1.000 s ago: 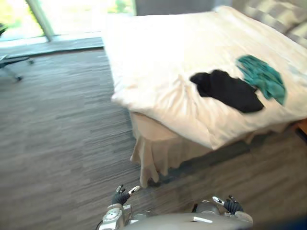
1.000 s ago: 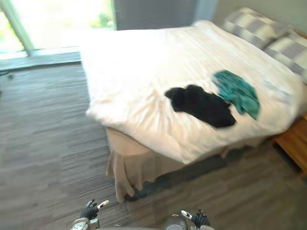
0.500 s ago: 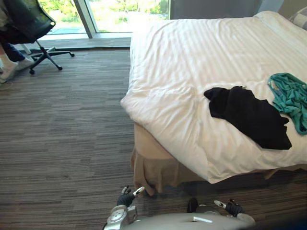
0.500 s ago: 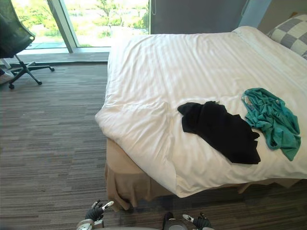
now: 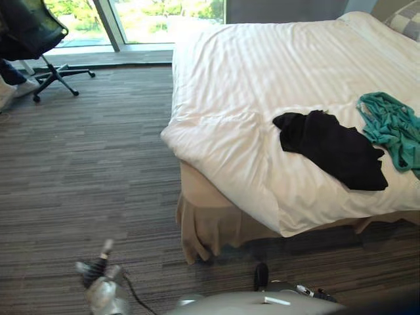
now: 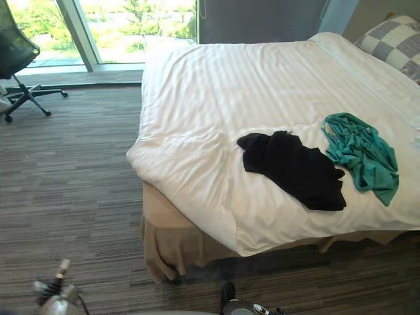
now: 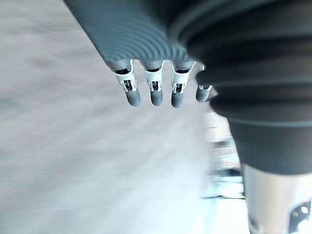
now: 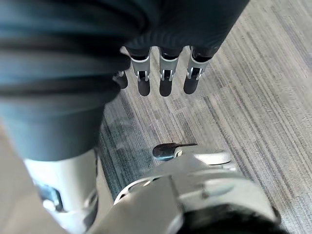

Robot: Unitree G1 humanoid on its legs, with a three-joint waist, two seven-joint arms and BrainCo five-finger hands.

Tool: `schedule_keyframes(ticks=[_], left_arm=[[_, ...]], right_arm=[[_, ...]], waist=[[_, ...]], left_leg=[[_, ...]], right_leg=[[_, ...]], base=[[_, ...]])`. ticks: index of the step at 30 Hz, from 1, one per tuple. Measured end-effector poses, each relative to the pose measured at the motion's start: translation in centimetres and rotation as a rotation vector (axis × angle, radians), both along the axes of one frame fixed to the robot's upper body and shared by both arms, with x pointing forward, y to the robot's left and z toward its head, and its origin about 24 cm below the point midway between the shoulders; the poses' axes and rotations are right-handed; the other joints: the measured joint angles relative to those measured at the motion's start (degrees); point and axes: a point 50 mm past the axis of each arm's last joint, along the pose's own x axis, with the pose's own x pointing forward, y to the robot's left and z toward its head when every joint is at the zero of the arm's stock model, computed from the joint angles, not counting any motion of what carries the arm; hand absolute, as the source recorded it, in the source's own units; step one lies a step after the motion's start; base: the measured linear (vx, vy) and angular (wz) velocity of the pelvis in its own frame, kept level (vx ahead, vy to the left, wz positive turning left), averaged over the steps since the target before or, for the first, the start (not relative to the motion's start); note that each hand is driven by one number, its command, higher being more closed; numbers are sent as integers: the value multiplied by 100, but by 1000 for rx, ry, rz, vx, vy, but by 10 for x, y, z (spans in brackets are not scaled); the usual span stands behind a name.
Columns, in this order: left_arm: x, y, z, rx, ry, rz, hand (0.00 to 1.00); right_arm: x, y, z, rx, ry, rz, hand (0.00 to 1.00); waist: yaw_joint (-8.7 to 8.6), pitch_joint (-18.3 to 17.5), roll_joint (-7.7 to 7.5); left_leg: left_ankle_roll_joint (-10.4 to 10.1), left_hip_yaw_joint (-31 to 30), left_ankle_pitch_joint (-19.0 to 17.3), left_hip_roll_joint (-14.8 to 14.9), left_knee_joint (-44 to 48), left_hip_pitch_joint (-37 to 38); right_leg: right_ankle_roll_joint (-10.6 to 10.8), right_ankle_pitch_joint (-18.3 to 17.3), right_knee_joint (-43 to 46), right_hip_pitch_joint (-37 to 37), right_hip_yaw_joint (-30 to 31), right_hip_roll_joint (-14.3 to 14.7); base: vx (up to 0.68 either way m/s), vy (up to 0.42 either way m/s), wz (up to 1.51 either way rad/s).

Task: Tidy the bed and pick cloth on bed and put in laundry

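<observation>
L hand (image 5: 96, 269) swung left, blurred

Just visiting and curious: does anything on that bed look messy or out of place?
Yes. Two crumpled garments lie on the white bed: a black one near the front edge and a teal one beside it. The cover's near corner is also creased and rumpled.

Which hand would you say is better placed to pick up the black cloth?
Probably the right hand: the black cloth lies on the robot's right of the bed; the left hand hangs over floor farther off.
</observation>
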Motion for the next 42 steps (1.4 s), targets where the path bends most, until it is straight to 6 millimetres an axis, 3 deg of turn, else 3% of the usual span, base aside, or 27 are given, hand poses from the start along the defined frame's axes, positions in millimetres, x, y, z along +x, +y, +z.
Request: schedule_keyframes(ticks=[1,4,7,8,9,10,14,20,23,27,31,33,35,37,40,42], left_arm=[[6,4,9,32,-32,-8,0],[41,20,61,228,-181,-74,0],[81,25,129,480,-302,-159,0],[96,19,158,592,-348,-209,0],[103,15,172,647,-372,-232,0],[123,-5,206,803,-422,-316,0],[149,-45,237,1034,-417,-461,0],[184,-83,244,1181,-272,-664,0],[203,-94,233,1165,-143,-777,0],[219,-100,208,1131,60,-896,0],[225,-103,198,1103,129,-915,0],[227,-104,190,1099,179,-903,0],[233,-110,191,1113,201,-891,0],[243,-120,205,1130,164,-849,0],[255,-142,229,1174,96,-813,0],[257,-151,233,1179,78,-805,0]], right_arm=[[-2,-1,0,0,1,-8,0],[-7,-4,1,-6,-2,-40,0],[-7,-5,1,-10,-15,-65,0],[-6,-6,2,-15,-20,-73,0],[-7,-7,2,-16,-20,-82,0],[-8,-8,2,-20,-19,-105,0],[-11,-6,1,-9,-7,-129,0],[-25,1,-2,14,39,-147,0],[-32,2,-2,21,68,-151,0],[-24,-1,0,10,41,-138,0],[-19,-3,1,6,45,-129,0],[-17,-9,2,-10,48,-108,0],[-8,-17,6,-39,26,-96,0],[7,-21,9,-48,-9,-87,0],[48,-24,18,-59,-129,-73,0],[72,-25,27,-72,-219,-61,0]], waist=[[3,-20,25],[-3,-29,181],[-7,-23,190],[-16,-26,188],[-18,-29,192],[-33,-42,211],[-82,-80,235],[-272,-139,143],[-400,-134,150],[-620,-54,298],[-745,95,378],[-841,221,502],[-963,350,710],[-963,425,798],[-1019,790,717],[-1102,947,649]], left_leg=[[-12,-1,2,15,-2,-27],[-38,-14,90,92,-10,-47],[-60,10,295,26,-6,-51],[-42,14,362,-27,-6,-42],[-31,16,382,-50,-5,-36],[5,24,408,-117,3,-6],[5,204,408,-221,20,164],[49,358,382,-341,85,146],[83,503,361,-351,73,142],[203,678,162,-335,-28,-2],[220,828,87,-396,-80,-250],[216,907,83,-404,-104,-300],[178,969,67,-430,-105,-564],[211,1082,201,-479,-97,-889],[124,1386,585,-619,-103,-1197],[109,1610,737,-668,-91,-1321]], right_leg=[[-6,-7,1,-30,1,5],[-46,-18,6,-51,0,59],[-65,-7,34,-31,14,21],[-67,-6,35,-14,22,-8],[-67,-6,35,-6,29,-27],[-68,-5,36,25,53,-83],[-99,48,35,82,254,-132],[-53,113,32,-40,507,-198],[-33,153,26,-116,654,-180],[-25,258,2,-447,810,-90],[-7,400,6,-810,962,-112],[27,404,7,-893,999,-122],[49,409,36,-1188,1035,-144],[36,508,40,-1556,1178,-203],[-50,497,468,-2137,1395,-292],[-119,427,663,-2381,1464,-320]], base=[[78,9,1],[119,23,6],[82,17,1],[68,15,0],[60,35,-2],[39,47,-5],[11,62,-24],[-47,18,-23],[-109,-24,-17],[-130,-27,-28],[-121,-26,-24],[-71,-42,-18],[-18,-34,-12],[41,-32,-15],[37,-39,-17],[31,-42,-16]])
